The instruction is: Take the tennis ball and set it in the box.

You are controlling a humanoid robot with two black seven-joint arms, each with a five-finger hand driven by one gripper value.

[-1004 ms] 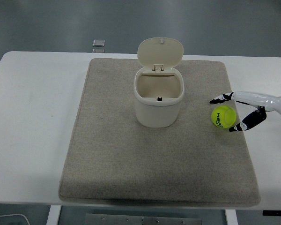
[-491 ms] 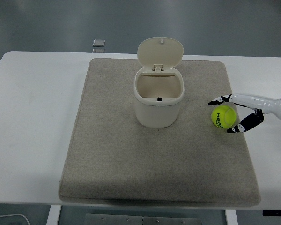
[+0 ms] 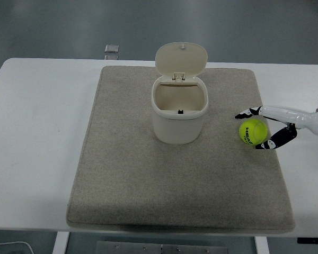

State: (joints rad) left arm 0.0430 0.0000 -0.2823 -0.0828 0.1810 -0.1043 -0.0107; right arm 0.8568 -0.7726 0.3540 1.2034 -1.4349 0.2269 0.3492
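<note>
One arm only shows, reaching in low from the right; its right hand (image 3: 257, 129) has fingers (image 3: 245, 113) either side of the tennis ball (image 3: 253, 131), cupping it on the grey mat (image 3: 122, 180), right of the open box (image 3: 179, 114); whether they grip it, I cannot tell

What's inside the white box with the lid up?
The box looks empty: only bare cream walls show under the open lid. Its front wall hides the bottom. The tennis ball is outside, on the mat, between the right hand fingers.
</note>
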